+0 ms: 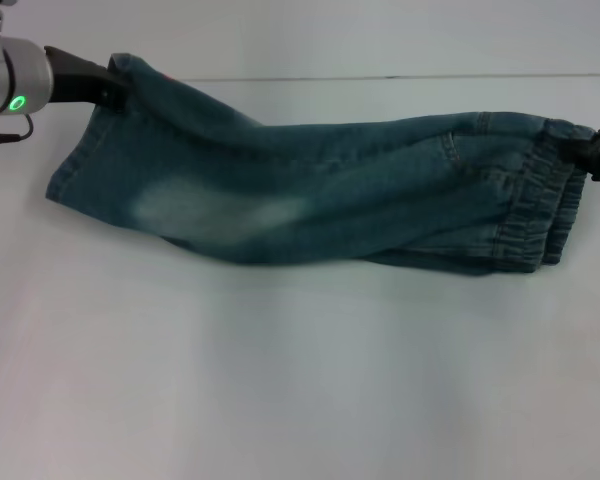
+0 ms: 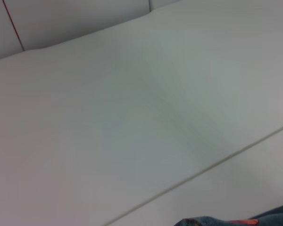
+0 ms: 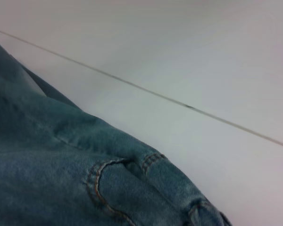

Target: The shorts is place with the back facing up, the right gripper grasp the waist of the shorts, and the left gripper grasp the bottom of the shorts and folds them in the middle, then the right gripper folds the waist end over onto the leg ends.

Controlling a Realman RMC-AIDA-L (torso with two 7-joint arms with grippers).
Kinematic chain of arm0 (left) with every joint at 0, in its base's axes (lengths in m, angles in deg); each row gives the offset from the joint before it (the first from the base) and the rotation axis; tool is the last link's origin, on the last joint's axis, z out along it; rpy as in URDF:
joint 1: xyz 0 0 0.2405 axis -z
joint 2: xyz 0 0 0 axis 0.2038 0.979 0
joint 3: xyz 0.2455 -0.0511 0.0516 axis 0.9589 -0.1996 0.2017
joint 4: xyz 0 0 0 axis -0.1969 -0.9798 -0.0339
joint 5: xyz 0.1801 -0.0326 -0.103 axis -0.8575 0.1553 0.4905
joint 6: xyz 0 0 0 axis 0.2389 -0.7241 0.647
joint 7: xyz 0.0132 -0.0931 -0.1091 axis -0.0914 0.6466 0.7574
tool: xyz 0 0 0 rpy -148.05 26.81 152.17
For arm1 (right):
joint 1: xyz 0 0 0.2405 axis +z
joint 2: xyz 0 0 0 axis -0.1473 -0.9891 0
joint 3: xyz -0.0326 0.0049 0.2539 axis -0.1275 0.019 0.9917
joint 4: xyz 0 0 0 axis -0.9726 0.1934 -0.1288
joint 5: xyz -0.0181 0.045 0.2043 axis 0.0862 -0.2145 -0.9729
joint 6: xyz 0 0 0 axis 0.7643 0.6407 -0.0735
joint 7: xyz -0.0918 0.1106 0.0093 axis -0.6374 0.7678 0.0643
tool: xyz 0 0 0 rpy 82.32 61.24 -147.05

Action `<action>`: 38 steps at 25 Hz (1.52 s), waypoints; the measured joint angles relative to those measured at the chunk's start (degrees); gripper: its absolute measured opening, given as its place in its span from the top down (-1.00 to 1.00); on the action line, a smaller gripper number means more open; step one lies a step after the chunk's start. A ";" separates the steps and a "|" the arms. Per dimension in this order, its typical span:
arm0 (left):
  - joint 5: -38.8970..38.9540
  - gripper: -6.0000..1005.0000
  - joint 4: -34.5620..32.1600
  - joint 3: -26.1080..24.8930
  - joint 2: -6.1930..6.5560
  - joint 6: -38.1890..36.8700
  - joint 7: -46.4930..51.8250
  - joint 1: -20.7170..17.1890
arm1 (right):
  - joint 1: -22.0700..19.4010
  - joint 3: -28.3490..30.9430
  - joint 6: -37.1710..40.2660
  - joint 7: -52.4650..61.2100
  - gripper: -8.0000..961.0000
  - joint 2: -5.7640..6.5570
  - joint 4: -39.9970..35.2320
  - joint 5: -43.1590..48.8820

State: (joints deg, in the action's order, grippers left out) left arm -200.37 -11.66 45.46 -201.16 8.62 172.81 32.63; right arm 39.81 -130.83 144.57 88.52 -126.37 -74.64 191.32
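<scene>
Blue denim shorts stretch across the white table in the head view, folded lengthwise, leg ends at the left and elastic waist at the right. My left gripper is shut on the far corner of the leg end, lifting it. At the right edge, my right gripper is shut on the far corner of the waist. The right wrist view shows denim with a stitched pocket seam. A sliver of the denim hem shows in the left wrist view.
A thin seam line runs across the far part of the table. White table surface fills the left wrist view.
</scene>
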 joint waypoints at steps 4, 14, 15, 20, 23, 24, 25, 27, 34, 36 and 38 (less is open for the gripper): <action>-0.81 0.90 3.13 -0.05 0.17 3.85 0.03 1.35 | 0.09 0.08 -2.05 -0.72 0.76 0.08 0.62 -0.07; -1.38 0.90 6.69 0.70 0.19 7.28 -0.22 3.01 | 0.70 0.01 -2.89 -1.52 0.74 -0.23 1.17 -0.14; -1.39 0.90 6.83 1.13 0.15 7.67 -0.14 3.09 | 0.77 0.00 -3.03 -1.59 0.73 -0.31 1.25 -0.12; -1.44 0.90 7.01 3.05 -0.38 10.01 -0.07 3.31 | 0.88 0.00 -4.38 2.26 0.72 -0.31 2.31 2.09; -2.37 0.78 7.57 4.30 -0.50 10.96 -0.03 3.40 | 0.66 -0.01 -4.50 2.80 0.72 -0.43 2.02 2.51; -2.64 0.72 7.57 4.36 -0.53 11.02 -0.03 3.47 | 0.57 0.05 -4.44 2.83 0.72 -0.43 1.88 2.51; -2.85 0.66 7.56 4.40 -0.55 11.09 -0.02 3.50 | 0.52 0.13 -4.32 2.84 0.71 -0.44 1.71 2.49; -3.01 0.52 7.31 4.43 -0.53 11.13 -0.03 3.50 | 0.37 0.34 -3.99 2.83 0.54 -0.45 1.31 2.23; -2.27 -0.06 3.45 4.41 -0.60 7.20 -1.27 1.31 | -1.07 0.10 -2.66 1.41 -0.10 -0.61 -0.73 -0.42; -0.79 -0.25 1.11 4.41 -0.85 3.98 -2.86 -0.16 | -2.10 0.36 -0.37 -0.33 -0.31 -0.56 -1.59 -3.90; 1.44 -0.40 -1.49 4.41 -0.98 -0.10 -4.93 -1.89 | -3.23 0.52 1.83 -2.15 -0.47 -0.43 -2.40 -7.13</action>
State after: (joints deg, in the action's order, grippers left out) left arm -198.93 -13.15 49.88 -202.14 8.53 167.88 30.75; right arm 36.58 -130.31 146.40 86.37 -126.79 -77.04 184.19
